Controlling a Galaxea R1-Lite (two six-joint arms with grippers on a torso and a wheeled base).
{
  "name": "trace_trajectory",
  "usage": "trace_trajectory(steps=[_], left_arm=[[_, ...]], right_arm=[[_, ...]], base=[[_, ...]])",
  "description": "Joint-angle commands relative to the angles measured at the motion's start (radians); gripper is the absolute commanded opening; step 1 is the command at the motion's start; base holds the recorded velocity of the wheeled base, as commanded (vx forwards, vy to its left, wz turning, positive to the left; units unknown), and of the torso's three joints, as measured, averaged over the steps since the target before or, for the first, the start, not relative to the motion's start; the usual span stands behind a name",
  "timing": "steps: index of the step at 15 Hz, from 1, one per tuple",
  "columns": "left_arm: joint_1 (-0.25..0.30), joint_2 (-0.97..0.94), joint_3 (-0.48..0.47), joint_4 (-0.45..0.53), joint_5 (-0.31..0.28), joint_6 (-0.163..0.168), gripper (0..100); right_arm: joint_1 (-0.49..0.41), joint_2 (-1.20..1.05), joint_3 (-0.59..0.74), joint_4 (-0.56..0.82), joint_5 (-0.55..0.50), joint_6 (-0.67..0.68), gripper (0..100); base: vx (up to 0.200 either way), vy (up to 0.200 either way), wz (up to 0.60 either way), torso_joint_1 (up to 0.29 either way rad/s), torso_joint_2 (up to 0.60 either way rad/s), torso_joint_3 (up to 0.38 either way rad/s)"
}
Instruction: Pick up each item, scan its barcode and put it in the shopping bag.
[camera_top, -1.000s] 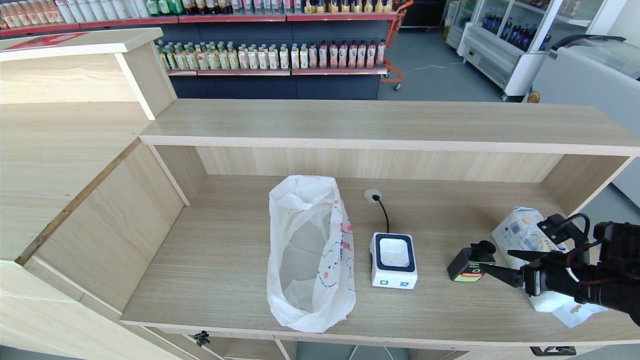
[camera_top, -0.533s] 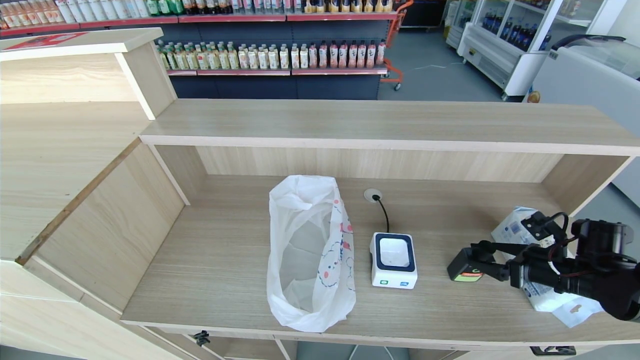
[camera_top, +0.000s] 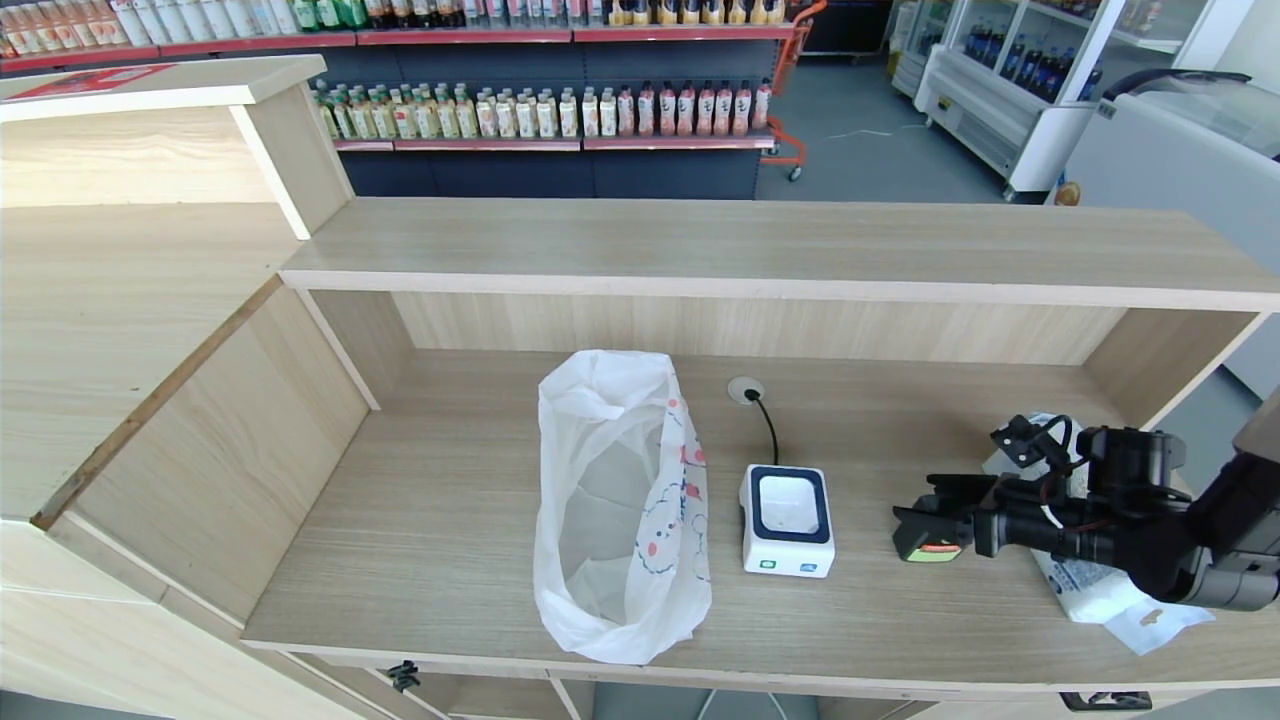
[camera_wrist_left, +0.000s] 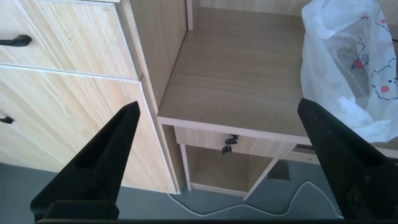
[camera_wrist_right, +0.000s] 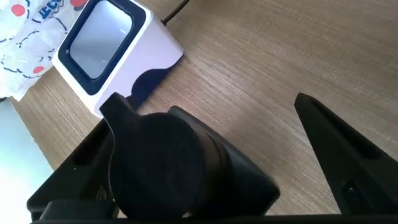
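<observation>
A small black container (camera_top: 933, 544) with a black cap and a red and green label stands on the counter, right of the white scanner (camera_top: 787, 520). My right gripper (camera_top: 915, 500) is open with its fingers on either side of the container. In the right wrist view the black cap (camera_wrist_right: 155, 163) lies close against one finger, and the right gripper (camera_wrist_right: 208, 106) has a wide gap to the other finger. The white shopping bag (camera_top: 620, 500) stands open left of the scanner. My left gripper (camera_wrist_left: 217, 106) hangs open below the counter's front left corner.
A white and blue soft package (camera_top: 1100, 595) lies under my right arm at the counter's right end. The scanner (camera_wrist_right: 109, 46) has a cable (camera_top: 768, 430) running to a hole at the back. A raised shelf (camera_top: 760, 245) overhangs the rear. The bag (camera_wrist_left: 348, 68) is near the front edge.
My right arm has swung left and down toward the scanner and turned. Its fingers now sit around the black container instead of beside it. The container, bag and scanner have stayed put.
</observation>
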Motion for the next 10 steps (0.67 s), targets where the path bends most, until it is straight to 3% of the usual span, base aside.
trace_trajectory(steps=[1,6,10], left_arm=[[0.0,0.0,0.0,0.0,-0.001,0.0,100],[0.0,0.0,0.0,0.0,0.001,0.0,100],[0.0,0.0,0.0,0.0,-0.001,0.0,100]], right_arm=[[0.018,0.062,-0.066,0.02,0.017,-0.001,100],[0.058,0.122,-0.189,0.088,0.033,-0.001,100],[0.072,0.119,-0.189,0.097,0.033,-0.001,100]], base=[[0.0,0.0,0.0,0.0,0.0,0.0],[0.0,0.0,0.0,0.0,0.0,0.0],[0.0,0.0,0.0,0.0,0.0,0.0]])
